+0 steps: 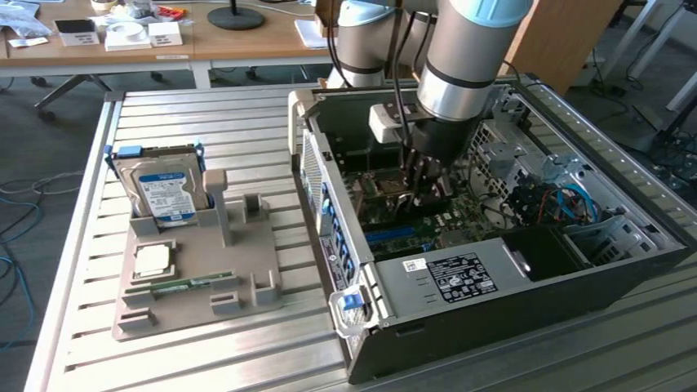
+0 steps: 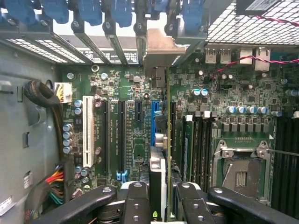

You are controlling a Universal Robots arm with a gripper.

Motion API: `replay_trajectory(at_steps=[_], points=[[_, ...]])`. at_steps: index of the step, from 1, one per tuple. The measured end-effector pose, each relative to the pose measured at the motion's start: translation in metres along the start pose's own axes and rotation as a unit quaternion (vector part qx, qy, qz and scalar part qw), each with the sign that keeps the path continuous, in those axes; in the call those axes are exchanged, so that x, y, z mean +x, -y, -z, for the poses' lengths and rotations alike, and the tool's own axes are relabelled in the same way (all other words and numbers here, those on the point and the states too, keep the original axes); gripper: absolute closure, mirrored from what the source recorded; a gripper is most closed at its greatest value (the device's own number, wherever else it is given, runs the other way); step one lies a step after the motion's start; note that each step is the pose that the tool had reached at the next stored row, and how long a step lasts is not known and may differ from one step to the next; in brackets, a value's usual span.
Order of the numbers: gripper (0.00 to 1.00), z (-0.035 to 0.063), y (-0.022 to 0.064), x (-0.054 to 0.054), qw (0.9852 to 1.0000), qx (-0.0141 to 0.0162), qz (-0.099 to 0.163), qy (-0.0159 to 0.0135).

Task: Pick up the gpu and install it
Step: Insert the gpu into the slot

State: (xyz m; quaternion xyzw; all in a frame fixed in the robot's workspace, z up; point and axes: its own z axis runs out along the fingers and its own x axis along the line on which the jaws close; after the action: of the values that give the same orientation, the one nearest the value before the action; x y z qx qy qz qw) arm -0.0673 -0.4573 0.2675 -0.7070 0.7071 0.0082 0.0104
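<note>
The pick-up is looking done. The gripper (image 2: 159,198) is reaching down into the open computer case (image 1: 610,192), which is lying on its side on the bench (image 1: 196,114), and its jaws are pinching the gpu (image 2: 158,170) edge-on between them. The card is hanging over the motherboard (image 2: 126,121), running in line with the blue expansion slot (image 2: 153,116). Its silver bracket (image 2: 161,51) is sitting at the rear slot openings of the case. I cannot tell whether the card's lower edge is entering the slot or hovering just above it. By my judgement the installing is under way but not finished, since the jaws are gripping the card and nothing is showing it seated. On the grey holder (image 1: 196,269) beside the case, the hard drive (image 1: 163,192) and the memory stick (image 1: 179,286) are sitting in their places.
</note>
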Motion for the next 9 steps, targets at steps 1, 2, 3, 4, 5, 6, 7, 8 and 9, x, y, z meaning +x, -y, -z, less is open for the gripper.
replay_trajectory(at_steps=[1, 2, 3, 4, 5, 6, 7, 8, 9], points=[[0.73, -0.0007, -0.0001, 0.0, 1.0, 0.0, 0.0, 0.0], [0.73, -0.0013, -0.0002, 0.0, 1.0, 0.0, 0.0, -0.0001], [0.73, -0.0016, -0.0003, 0.0001, 1.0, 0.0, 0.0, -0.0001], [0.73, -0.0016, -0.0004, 0.0001, 1.0, 0.0, 0.0, -0.0002], [0.73, -0.0017, -0.0009, 0.0, 1.0, 0.0, 0.0, -0.0002], [0.73, -0.0018, -0.0013, 0.0, 1.0, 0.0, 0.0, -0.0001], [0.73, -0.0019, -0.0017, 0.0, 1.0, 0.0, 0.0, -0.0001], [0.73, -0.0019, -0.002, 0.0, 1.0, 0.0, 0.0, -0.0001], [0.73, -0.0019, -0.0021, 0.0001, 1.0, 0.0, 0.0, -0.0001]])
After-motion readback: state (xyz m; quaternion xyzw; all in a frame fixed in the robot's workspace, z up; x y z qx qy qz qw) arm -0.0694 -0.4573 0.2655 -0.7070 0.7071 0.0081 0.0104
